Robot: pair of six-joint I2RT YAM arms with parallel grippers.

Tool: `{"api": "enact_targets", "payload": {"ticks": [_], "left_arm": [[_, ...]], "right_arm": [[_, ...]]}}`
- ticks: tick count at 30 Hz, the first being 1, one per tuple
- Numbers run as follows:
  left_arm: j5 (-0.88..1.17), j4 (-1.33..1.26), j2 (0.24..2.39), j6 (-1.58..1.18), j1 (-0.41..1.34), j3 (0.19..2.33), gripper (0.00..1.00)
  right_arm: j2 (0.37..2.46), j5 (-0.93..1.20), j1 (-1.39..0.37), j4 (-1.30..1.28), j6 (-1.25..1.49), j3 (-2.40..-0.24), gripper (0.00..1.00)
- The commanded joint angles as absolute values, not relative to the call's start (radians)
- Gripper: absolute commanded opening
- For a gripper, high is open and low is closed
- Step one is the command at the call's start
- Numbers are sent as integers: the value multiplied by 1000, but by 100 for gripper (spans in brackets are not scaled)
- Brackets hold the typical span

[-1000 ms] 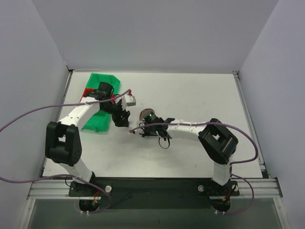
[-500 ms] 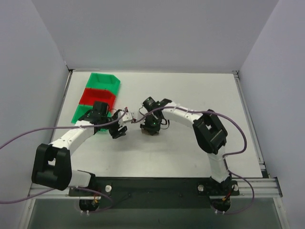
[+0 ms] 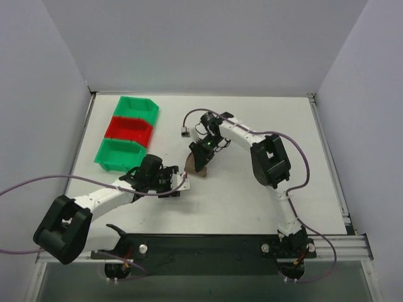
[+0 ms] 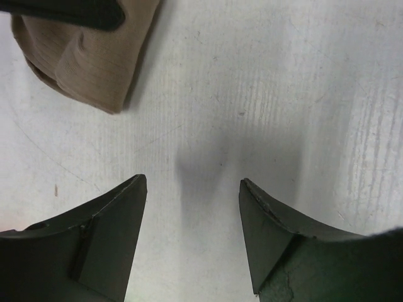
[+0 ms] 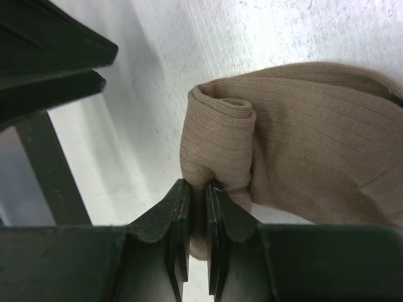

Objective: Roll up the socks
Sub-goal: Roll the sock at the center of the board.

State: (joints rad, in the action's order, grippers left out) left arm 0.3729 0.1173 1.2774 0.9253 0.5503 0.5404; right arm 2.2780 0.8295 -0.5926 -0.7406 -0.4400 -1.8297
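Observation:
The tan-brown sock (image 3: 200, 167) lies bunched on the white table near the middle. In the right wrist view its end is rolled into a thick fold (image 5: 220, 135). My right gripper (image 3: 201, 155) is shut on that rolled fold (image 5: 197, 184) from above. My left gripper (image 3: 182, 184) is open and empty, low over the table just left of and nearer than the sock. In the left wrist view (image 4: 192, 182) the sock (image 4: 82, 63) lies ahead at the top left, apart from the fingers. The maroon cuff does not show.
Three small bins stand in a row at the far left: green (image 3: 137, 107), red (image 3: 129, 129), green (image 3: 118, 154). A small grey block (image 3: 183, 132) hangs on the right arm's cable. The left fingers (image 5: 50, 56) show beside the sock.
My left arm has pulled back from the bins to the near side, left of the sock. My right arm has turned and still stands over the sock.

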Motion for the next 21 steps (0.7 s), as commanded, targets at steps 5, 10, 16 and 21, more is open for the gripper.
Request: {"api": "enact_targets", "payload": {"ticks": [5,10,16,21], "left_arm": [[246,-233,1269,968,640,460,70],[227,-265,1296,1021,698,456,70],[199,-281,1385,1110,739,480,69],[166,-356,1460,1161,764,479,69]], "right_arm": [[2408,1063,-554,-897,-334,-1997,0],[2465,1089,-532,-957,-345,-2019,0],[2506,1098,-525,-1035,-385,-2026,0],[2523,1101,-526,-1087,-429,-2025,0]]}}
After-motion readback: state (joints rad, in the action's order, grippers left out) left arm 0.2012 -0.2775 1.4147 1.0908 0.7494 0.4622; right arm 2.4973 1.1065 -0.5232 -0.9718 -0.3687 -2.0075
